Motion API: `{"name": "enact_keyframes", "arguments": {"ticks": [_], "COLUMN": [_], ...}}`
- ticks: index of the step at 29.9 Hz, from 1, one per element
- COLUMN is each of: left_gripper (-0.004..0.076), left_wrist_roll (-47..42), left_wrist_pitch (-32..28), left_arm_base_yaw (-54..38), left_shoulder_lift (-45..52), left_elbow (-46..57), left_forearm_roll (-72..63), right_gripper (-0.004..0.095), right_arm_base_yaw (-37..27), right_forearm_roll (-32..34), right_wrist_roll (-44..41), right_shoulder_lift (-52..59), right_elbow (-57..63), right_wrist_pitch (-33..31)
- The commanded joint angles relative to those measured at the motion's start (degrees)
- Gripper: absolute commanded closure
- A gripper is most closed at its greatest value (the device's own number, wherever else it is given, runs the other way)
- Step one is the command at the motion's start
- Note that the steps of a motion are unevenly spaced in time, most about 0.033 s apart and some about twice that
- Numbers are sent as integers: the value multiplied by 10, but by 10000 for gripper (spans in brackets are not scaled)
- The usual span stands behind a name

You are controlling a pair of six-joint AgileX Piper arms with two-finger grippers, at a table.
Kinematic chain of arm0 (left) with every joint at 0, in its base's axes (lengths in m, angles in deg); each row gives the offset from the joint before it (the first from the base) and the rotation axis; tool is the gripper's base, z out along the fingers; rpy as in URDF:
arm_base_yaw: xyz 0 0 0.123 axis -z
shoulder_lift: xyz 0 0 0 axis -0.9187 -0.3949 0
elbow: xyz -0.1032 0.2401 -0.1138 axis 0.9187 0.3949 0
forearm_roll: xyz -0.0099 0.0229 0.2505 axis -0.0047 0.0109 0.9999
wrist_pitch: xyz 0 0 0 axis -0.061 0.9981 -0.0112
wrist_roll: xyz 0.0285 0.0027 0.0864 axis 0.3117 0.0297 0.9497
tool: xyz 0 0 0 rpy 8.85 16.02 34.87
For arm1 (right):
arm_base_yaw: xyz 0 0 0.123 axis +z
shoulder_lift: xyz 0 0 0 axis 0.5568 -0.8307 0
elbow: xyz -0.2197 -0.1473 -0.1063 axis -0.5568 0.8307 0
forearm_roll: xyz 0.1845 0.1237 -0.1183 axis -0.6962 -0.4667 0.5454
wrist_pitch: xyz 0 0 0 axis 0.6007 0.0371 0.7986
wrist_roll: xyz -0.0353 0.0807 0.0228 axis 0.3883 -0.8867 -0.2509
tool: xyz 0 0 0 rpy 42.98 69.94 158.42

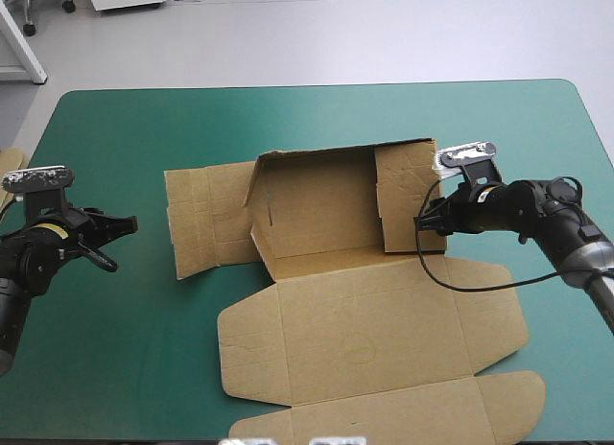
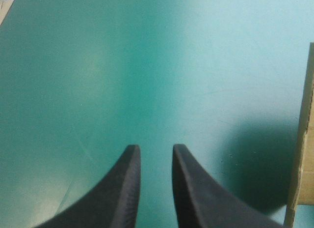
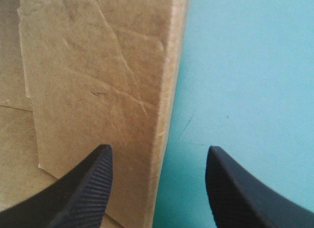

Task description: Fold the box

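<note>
Straddling the raised right wall (image 1: 408, 191) of the box (image 1: 369, 330) at the middle of the counter (image 1: 125, 368), the right tool (image 3: 159, 149) stands partly open, empty, far nearer than the narrowly parted, empty left tool (image 2: 154, 147).

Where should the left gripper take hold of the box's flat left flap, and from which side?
Its outer free edge, from the table's left side. The left flap lies flat on the teal-green cover, that edge facing the narrowly parted left gripper, so probably slide one finger under.
</note>
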Motion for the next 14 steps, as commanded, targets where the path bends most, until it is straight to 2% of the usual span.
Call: {"name": "enact_keyframes", "arguments": {"ticks": [1,11,14], "left_gripper": [556,556,556], "left_wrist_roll": [-2,-2,4], "left_wrist_pitch": [-37,-37,-37], "left_arm_base_yaw": [0,0,0], "left_shoulder_lift": [10,10,10], "left_elbow": [-15,-15,-15], "left_forearm_roll": [-3,-3,-3], "right_gripper": [369,374,466], "right_arm_base_yaw": [1,1,1], "right_forearm_roll": [-13,-77,-77], "right_wrist_roll": [15,61,61], "right_shoulder_lift": [1,-69,-73], "right_elbow": [-10,-10,-10], "right_wrist_pitch": [54,103,107]}}
